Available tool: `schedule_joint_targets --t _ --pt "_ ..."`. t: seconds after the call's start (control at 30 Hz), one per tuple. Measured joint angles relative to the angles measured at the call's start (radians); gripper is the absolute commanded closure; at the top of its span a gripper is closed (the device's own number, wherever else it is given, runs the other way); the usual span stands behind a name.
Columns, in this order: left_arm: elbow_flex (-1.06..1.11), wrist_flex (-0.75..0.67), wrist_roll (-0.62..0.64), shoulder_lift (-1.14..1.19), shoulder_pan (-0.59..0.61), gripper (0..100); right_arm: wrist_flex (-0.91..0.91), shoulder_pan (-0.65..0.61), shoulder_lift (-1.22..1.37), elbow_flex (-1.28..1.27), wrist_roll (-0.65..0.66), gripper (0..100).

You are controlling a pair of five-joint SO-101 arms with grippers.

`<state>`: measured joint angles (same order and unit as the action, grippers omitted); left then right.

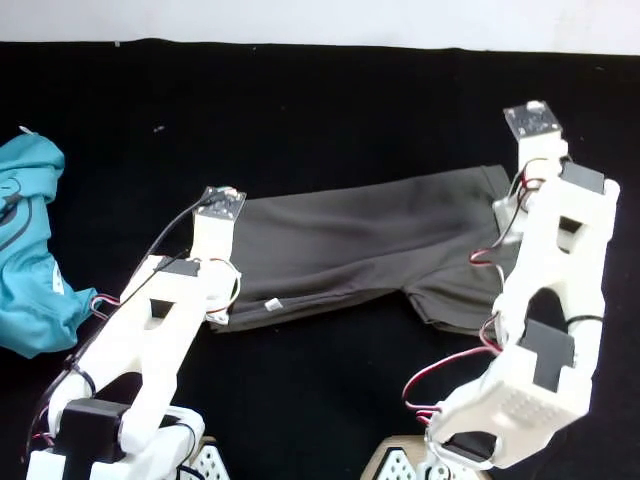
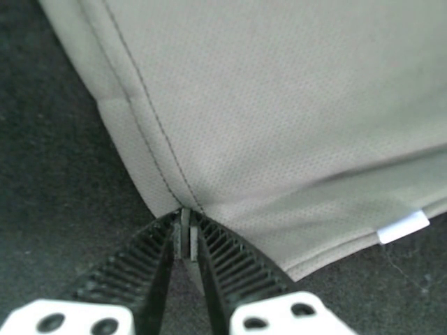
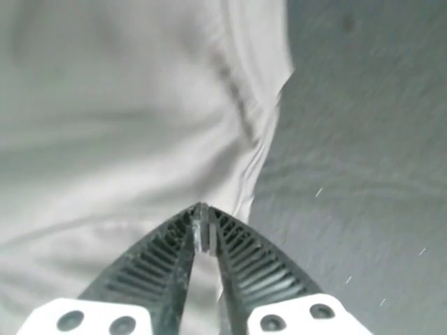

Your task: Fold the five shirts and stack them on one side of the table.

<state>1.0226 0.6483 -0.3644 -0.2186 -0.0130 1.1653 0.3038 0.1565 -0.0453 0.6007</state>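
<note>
**Sam:** Where is the shirt right now?

**Me:** The grey shirt [image 1: 350, 245] lies across the middle of the black tabletop [image 1: 300, 110], between my two arms. It is long and thin. A sleeve part sticks out on the near right side.

**Sam:** What are your tools doing?

**Me:** My left tool [image 2: 186, 234] is pinched tight on the shirt's left end, right by the stitched hem. My right tool [image 3: 202, 230] is shut but empty, moving above the cloth at the right end, close to its edge. So only the left is clamped on the grey shirt, at its near left corner.

**Sam:** Which step is this?

**Me:** I think I am in the middle of folding this one. I have the near left corner in my left tool only.

**Sam:** What do you need to do next?

**Me:** I think I should open my right tool, lower it and grip the shirt's right end. Then I lift both ends and fold the shirt over. Both arms have to go together, or the cloth will bunch up. Then I let go.

**Sam:** Are there more shirts?

**Me:** A teal shirt [image 1: 30, 250] sits in a heap at the left edge of the tabletop, well apart. It is not folded, so I think a lot of the job is left.
</note>
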Motion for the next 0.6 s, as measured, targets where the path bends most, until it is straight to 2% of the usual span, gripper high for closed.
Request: schedule_joint_targets --t 0.17,0.4,0.6 --pt "0.000 0.000 0.000 0.000 0.000 99 0.137 0.000 -0.091 -0.018 0.011 99.2" --pt "0.000 0.000 0.000 0.000 0.000 99 0.169 0.000 -0.242 -0.235 0.144 99.2" --pt "0.000 0.000 0.000 0.000 0.000 99 -0.057 0.026 -0.327 -0.551 0.227 99.2"
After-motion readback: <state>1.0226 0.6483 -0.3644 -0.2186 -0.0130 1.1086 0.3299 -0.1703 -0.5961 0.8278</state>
